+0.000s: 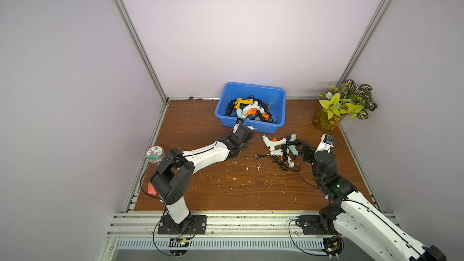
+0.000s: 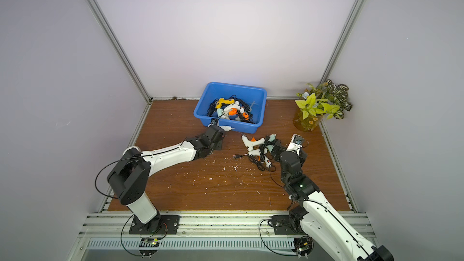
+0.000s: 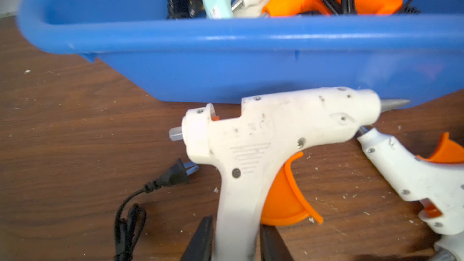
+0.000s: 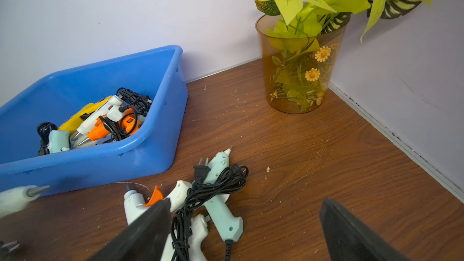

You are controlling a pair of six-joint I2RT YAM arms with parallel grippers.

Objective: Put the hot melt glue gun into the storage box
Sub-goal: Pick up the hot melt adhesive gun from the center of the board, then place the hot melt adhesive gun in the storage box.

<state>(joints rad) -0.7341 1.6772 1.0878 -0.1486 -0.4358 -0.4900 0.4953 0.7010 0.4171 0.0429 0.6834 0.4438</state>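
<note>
Inspecting from the left gripper (image 3: 236, 237) outward, we find its jaws clamped on the handle of a white hot melt glue gun (image 3: 276, 124), 1 jaw on each side. The barrel, the gun's long axis, runs level along the near wall of the storage box (image 3: 251, 36), just in front of it. Its nozzle points towards the robot's right, and the barrel appears lower than the rim.

The box lies directly beyond the gun, so we judge the coming move to be a lift over that rim, then forward. The left arm is plainly the nearer.

A black plug (image 3: 175, 173) and cord lie on the table beneath the gun. If they are its own, they may trail and catch the rim. Another white gun (image 3: 414, 177) lies with its nozzle just beside the held gun's nose. The box already holds several guns and cords.

The right gripper (image 4: 246, 204), jaws wide apart and empty, hovers over a pile of 3 guns (image 1: 281, 146). The plant vase (image 1: 326, 119) stands well apart.
</note>
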